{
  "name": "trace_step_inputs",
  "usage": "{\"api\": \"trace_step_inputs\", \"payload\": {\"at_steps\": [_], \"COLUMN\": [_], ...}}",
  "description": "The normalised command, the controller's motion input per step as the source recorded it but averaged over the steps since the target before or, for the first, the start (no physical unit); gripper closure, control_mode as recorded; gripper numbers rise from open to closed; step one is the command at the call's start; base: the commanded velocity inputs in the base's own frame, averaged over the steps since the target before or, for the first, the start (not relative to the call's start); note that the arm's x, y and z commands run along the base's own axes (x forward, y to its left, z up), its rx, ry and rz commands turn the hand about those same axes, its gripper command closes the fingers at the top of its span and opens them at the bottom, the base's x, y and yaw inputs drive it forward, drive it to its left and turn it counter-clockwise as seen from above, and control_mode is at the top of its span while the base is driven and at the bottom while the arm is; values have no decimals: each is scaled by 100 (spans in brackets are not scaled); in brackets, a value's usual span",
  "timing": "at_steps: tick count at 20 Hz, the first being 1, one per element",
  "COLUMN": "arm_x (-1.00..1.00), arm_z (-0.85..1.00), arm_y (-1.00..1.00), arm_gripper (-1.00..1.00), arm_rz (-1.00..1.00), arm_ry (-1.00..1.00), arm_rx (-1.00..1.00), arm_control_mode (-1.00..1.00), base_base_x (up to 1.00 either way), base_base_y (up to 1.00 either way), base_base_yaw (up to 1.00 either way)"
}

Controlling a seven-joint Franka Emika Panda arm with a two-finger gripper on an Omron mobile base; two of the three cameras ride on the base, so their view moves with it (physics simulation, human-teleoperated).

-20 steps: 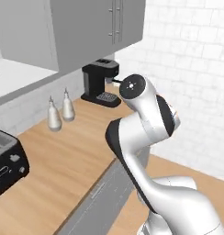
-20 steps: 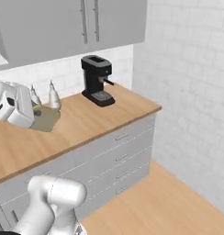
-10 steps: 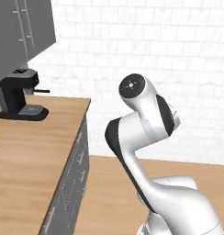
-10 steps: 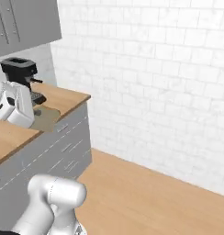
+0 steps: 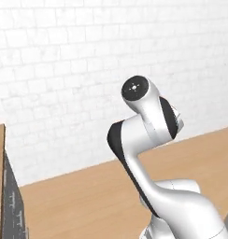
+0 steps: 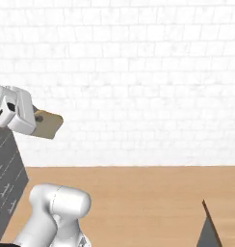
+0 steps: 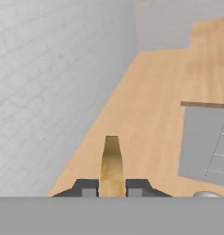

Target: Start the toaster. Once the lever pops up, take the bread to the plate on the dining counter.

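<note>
- claw is clamped on the bread, slice edge-on between the two fingertips in the hand view
- right base view has the bread poking out of the claw at the left edge, held up in the air in front of the white brick wall
- wood floor down below, nothing under the slice
- grey cabinet with a wood top sits at the far left of the left base view
</note>
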Motion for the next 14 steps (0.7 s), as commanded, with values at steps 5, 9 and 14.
{"api": "trace_step_inputs", "payload": {"at_steps": [5, 9, 14], "arm_x": [0, 0, 0], "arm_z": [0, 0, 0], "arm_y": [0, 0, 0], "arm_gripper": [100, 100, 100], "arm_rz": [0, 0, 0], "arm_ry": [0, 0, 0], "arm_rx": [0, 0, 0], "arm_control_mode": [100, 100, 100], "base_base_x": [-1, 10, 63], "base_base_y": [-34, -14, 38], "base_base_yaw": [-80, -72, -57]}}
